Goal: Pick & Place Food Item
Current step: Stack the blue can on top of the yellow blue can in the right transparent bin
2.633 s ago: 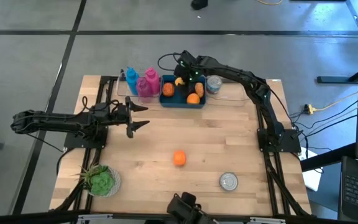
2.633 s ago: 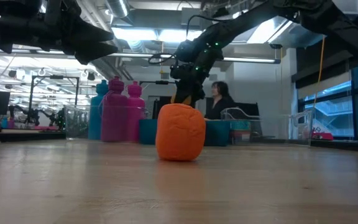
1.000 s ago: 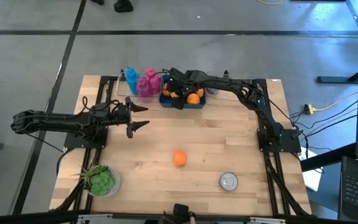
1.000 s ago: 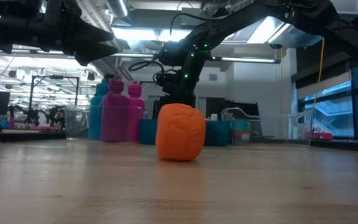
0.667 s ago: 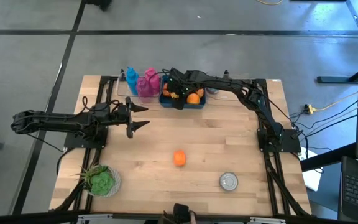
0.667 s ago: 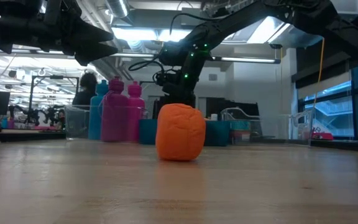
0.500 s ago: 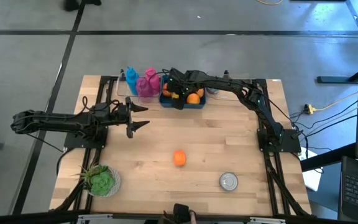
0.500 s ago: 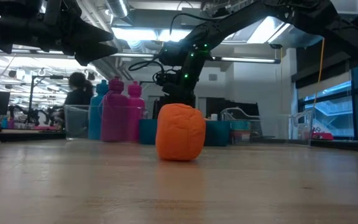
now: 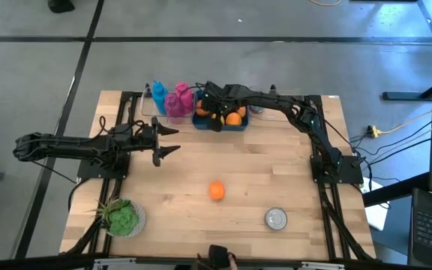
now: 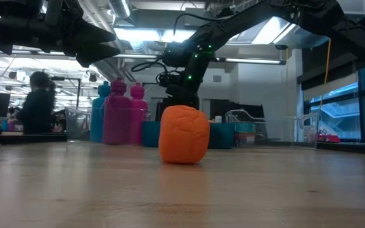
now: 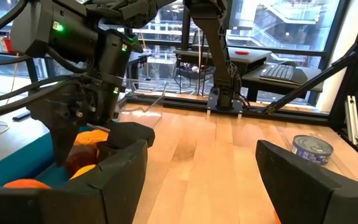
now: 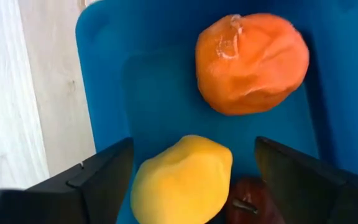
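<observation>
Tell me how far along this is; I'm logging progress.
Done: several fruits lie in the blue bin. In hand: right gripper is over the bin, fingers open above a yellow fruit. Left: one orange fruit sits mid-table; left gripper waits open.

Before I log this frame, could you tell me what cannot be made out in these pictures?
- High view: the right gripper and its arm cover part of the blue bin, hiding some food.
- Right wrist view: the dark red item is cut off by the edge, beside the yellow fruit.
- Low view: the orange item blocks the bin's middle.
</observation>
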